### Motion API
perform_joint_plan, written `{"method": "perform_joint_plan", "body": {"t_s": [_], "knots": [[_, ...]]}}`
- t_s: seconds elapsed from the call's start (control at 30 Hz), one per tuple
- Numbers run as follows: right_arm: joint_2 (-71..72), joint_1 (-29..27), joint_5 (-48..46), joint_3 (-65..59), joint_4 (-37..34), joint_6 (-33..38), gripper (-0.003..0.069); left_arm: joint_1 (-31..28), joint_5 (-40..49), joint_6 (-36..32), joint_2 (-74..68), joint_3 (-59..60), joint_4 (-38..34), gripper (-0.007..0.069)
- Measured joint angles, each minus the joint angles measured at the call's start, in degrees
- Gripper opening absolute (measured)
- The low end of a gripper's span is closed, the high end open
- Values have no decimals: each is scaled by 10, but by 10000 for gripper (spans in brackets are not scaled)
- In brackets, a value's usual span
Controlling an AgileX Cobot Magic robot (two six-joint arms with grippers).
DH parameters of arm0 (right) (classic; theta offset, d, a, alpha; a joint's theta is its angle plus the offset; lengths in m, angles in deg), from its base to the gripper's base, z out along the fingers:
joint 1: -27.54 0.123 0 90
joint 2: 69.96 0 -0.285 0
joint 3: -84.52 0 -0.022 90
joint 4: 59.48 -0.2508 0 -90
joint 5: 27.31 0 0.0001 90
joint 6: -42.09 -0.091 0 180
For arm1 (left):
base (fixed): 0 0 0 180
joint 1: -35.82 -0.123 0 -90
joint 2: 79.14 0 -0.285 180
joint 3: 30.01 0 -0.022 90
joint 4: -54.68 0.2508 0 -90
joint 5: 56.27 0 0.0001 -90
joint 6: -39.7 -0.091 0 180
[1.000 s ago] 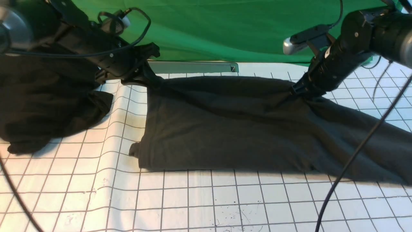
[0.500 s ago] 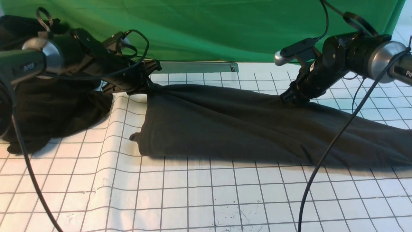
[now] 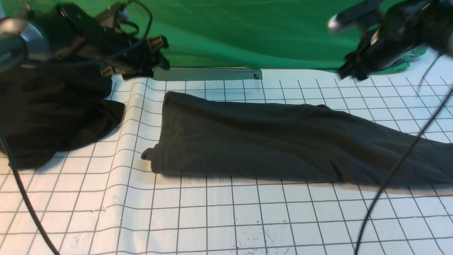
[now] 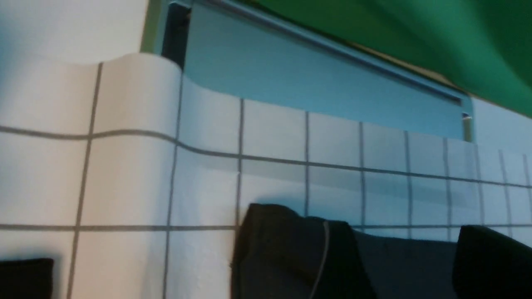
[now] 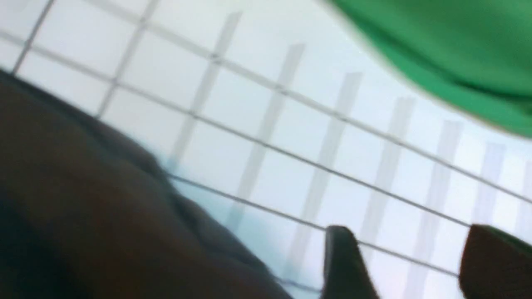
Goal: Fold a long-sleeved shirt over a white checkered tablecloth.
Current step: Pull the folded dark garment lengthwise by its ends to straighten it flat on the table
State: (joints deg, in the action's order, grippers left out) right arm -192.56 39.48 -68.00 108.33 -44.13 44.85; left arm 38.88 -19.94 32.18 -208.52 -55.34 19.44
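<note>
The long-sleeved shirt (image 3: 269, 141) lies as a long dark band across the white checkered tablecloth (image 3: 226, 219), running from left of middle off to the right edge. No logo shows. My left gripper (image 3: 155, 60) hovers open above the shirt's far left corner, holding nothing. In the left wrist view its fingers (image 4: 291, 249) stand wide apart, with the shirt (image 4: 399, 265) lying loose below them. My right gripper (image 3: 348, 72) hangs open above the tablecloth beyond the shirt's far edge. The right wrist view shows empty fingers (image 5: 343, 253) over bare squares, the shirt (image 5: 83, 207) off to one side.
A black heap of cloth (image 3: 53, 117) sits at the left on the tablecloth. A green cloth (image 3: 247, 32) hangs along the back, with a grey metal bar (image 3: 208, 73) below it. Black cables (image 3: 389, 177) cross the right and left foreground.
Both grippers opened, let go of the shirt's far edge and moved away. The raised edge dropped and the shirt now lies flat.
</note>
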Motion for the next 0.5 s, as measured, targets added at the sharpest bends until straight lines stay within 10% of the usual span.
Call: {"method": "perform_joint_plan", "body": {"t_s": [0.17,0.5], "knots": [[84,-51,-190,4,1,34,40,-5,223,33,22,-75,21,307],[162,-269,-244,-111,-153,55,-4,18,329,8,27,-98,38,6]]}}
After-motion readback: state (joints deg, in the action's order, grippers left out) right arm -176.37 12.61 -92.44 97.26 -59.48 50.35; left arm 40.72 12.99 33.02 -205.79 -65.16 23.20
